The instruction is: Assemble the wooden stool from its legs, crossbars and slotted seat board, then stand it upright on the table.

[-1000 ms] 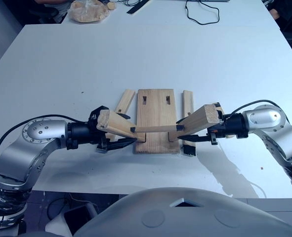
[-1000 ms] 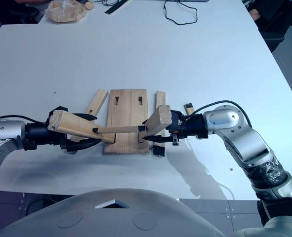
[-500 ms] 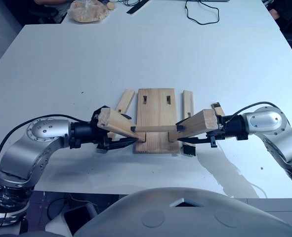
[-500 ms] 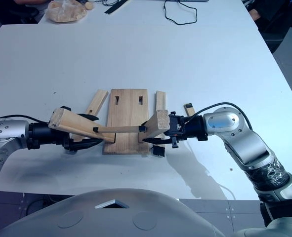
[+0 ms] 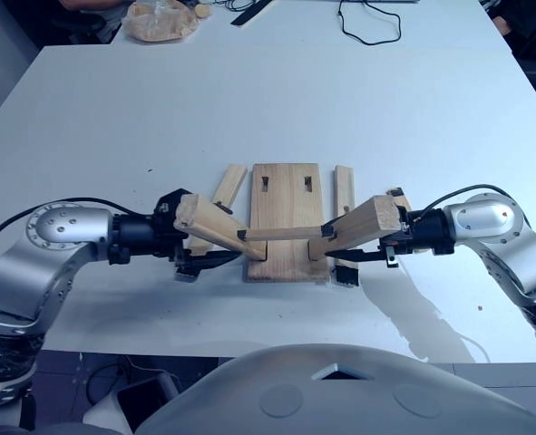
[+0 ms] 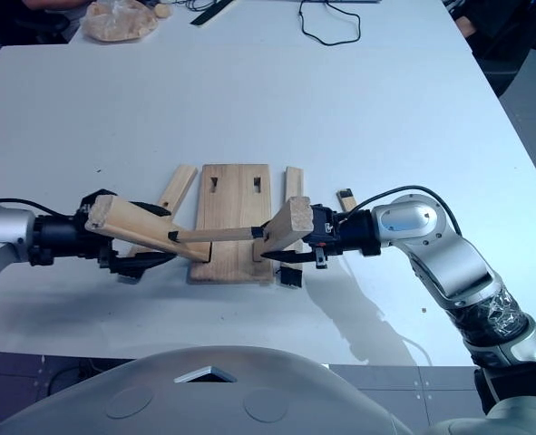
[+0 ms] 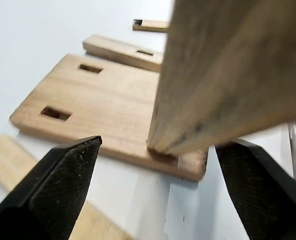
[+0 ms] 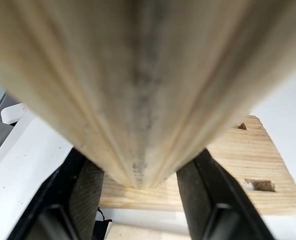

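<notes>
A: Step shown?
B: Crossbar joins left leg and right leg above near edge of seat board. Right gripper clamps right leg; left gripper grip cannot be told. Next, probably: press joints home.

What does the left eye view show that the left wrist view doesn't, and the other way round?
Left eye view: the left gripper and right gripper each holding a thick wooden leg, the left leg and right leg, joined by a thin wooden crossbar above the white table. Left wrist view: the left gripper's black fingers flanking its leg's end, seen close. Both: the flat slotted seat board with two rectangular slots, and a loose wooden strip beside it.
</notes>
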Available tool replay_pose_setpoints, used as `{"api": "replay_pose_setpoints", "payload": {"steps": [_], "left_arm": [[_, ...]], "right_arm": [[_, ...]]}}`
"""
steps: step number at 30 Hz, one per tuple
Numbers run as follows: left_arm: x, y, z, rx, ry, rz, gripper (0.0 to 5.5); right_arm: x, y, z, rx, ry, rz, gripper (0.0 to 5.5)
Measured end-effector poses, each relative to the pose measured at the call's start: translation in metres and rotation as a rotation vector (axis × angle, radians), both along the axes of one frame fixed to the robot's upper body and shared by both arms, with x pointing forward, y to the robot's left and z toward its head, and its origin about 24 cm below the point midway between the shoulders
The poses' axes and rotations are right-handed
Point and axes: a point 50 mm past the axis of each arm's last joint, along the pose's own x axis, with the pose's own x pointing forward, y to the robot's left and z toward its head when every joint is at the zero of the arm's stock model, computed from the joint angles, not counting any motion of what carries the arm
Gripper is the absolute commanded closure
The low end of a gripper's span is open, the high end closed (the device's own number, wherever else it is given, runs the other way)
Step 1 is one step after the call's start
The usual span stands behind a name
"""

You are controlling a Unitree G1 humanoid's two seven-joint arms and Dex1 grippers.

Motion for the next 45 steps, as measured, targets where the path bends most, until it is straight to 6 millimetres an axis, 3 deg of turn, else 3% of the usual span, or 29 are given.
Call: {"api": "replay_pose_setpoints", "payload": {"steps": [5,12,15,18,22,26,30,36,45], "left_arm": [[0.022,0.034,0.014,0.001,-0.027,0.098,1.4],[0.043,0.032,0.035,-0.084,-0.05,0.092,1.4],[0.057,0.017,0.047,-0.163,-0.049,0.061,1.4],[0.067,-0.015,0.072,-0.272,-0.057,-0.072,1.4],[0.07,-0.052,0.094,-0.275,-0.086,-0.269,1.4],[0.06,-0.074,0.087,-0.211,-0.059,-0.453,1.4],[0.05,-0.085,0.065,-0.102,-0.065,-0.569,1.4],[0.049,-0.09,0.035,-0.036,-0.039,-0.538,1.4],[0.054,-0.09,0.017,-0.047,-0.042,-0.517,1.4]], "right_arm": [[0.0,0.0,0.0,0.0,0.0,0.001,3.47],[0.001,0.001,0.0,-0.004,0.001,0.012,3.47],[0.002,0.002,0.001,-0.006,0.0,0.021,3.47],[0.003,0.003,0.001,-0.006,0.001,0.029,3.47],[0.005,0.005,0.001,-0.003,0.003,0.044,3.47],[0.009,0.009,0.001,-0.002,0.006,0.061,3.47],[0.011,0.011,0.001,-0.003,0.008,0.072,3.47],[0.012,0.012,0.001,-0.006,0.008,0.079,3.47],[0.013,0.012,0.002,-0.014,0.011,0.078,3.47]]}}
